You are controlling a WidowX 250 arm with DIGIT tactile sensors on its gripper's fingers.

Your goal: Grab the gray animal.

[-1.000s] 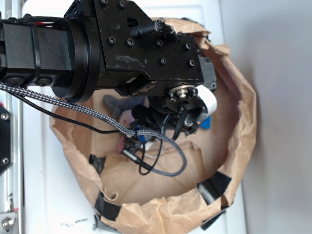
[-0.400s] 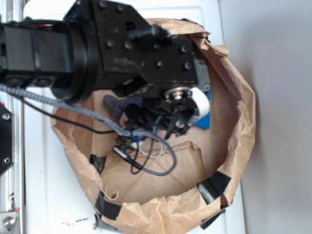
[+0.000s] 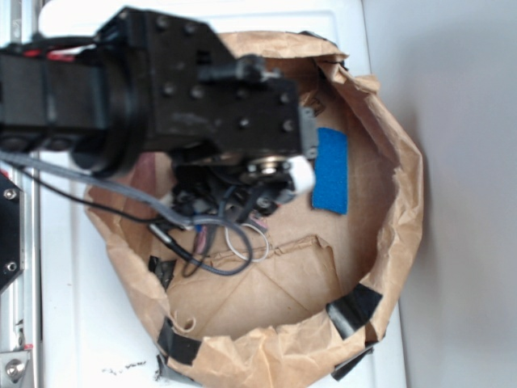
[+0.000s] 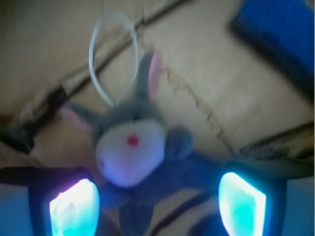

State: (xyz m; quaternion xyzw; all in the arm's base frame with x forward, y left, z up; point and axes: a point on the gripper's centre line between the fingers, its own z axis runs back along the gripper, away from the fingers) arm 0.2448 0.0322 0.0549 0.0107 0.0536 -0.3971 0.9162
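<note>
Inside a brown paper bag (image 3: 380, 242) with its rim rolled down and patched with black tape (image 3: 355, 307), lying on a white surface (image 3: 73, 323). At the bag's left rim, the black arm (image 3: 145, 97) reaching in, gray braided cable (image 3: 121, 190) trailing under it toward the floor of the bag. Just below the arm's end, near the middle of the bag floor, a white cord loop (image 3: 246, 241) showing — the gray animal (image 4: 138, 157) itself mostly hidden there by the arm. Toward the bag's right wall, a flat blue piece (image 3: 330, 170) lying well apart from the loop.

From the wrist view: gripper (image 4: 157, 204) spread wide, glowing pads (image 4: 74, 209) at either side of the toy, neither visibly touching it — nothing grasped. Gray animal lying flat on the brown paper between the fingers, cream face with a red nose up, pink-lined ears pointing away from the gripper, cord loop stretched beyond its head. Blue piece at the upper right corner.
</note>
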